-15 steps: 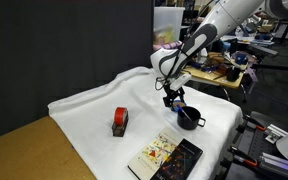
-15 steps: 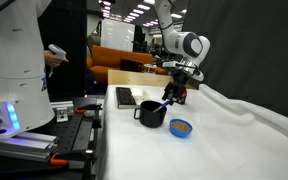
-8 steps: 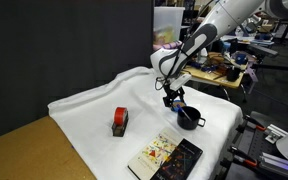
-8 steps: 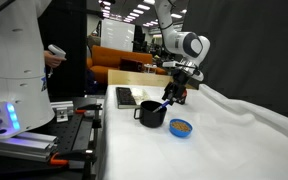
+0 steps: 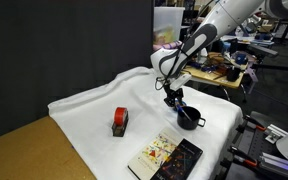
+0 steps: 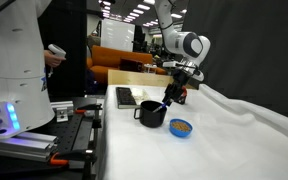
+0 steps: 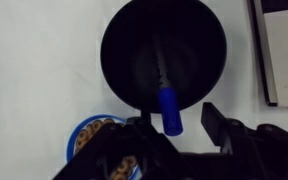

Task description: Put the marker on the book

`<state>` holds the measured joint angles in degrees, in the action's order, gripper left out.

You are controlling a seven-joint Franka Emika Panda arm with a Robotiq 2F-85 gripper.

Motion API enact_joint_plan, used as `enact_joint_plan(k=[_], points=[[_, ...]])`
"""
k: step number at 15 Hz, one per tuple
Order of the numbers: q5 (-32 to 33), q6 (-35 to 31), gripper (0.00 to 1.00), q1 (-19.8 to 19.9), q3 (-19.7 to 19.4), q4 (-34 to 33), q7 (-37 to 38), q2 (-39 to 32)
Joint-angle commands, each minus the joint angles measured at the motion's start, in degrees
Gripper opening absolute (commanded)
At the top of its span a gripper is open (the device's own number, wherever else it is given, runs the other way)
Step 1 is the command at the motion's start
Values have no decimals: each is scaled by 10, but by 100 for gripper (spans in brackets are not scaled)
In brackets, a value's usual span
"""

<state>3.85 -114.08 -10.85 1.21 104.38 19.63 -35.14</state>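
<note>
A black mug (image 7: 164, 50) fills the top of the wrist view, and the blue marker (image 7: 169, 108) leans out of it over the near rim. My gripper (image 7: 174, 120) hangs just beside the mug's rim, one finger on each side of the marker's upper end. The jaws stand partly closed, with a gap still showing between the marker and the right finger (image 7: 217, 126). In an exterior view the marker (image 6: 165, 101) pokes up from the mug (image 6: 151, 113) into the gripper (image 6: 172, 95). The book (image 5: 164, 155) lies flat near the table's front edge, and its edge (image 7: 281, 50) shows at the right of the wrist view.
A small blue bowl (image 6: 181, 127) sits on the white cloth beside the mug and also shows as the bowl (image 7: 89, 135) under the gripper's left side. A red-and-black tape dispenser (image 5: 120, 121) lies further along the cloth. Lab equipment stands beyond the table edges.
The jaws have narrowed round the marker's top. The arm, mug and book have stayed where they were.
</note>
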Motion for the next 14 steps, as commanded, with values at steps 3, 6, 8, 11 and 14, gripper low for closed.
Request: enact_joint_plan(k=[3, 6, 8, 11, 14], points=[[-7, -4, 10, 1, -3, 2, 6, 1], [-8, -4, 3, 2, -3, 2, 6, 1], [-8, -4, 5, 2, -4, 2, 6, 2], [-7, -4, 5, 2, -4, 2, 7, 2], [-6, -4, 5, 1, -5, 1, 7, 7]])
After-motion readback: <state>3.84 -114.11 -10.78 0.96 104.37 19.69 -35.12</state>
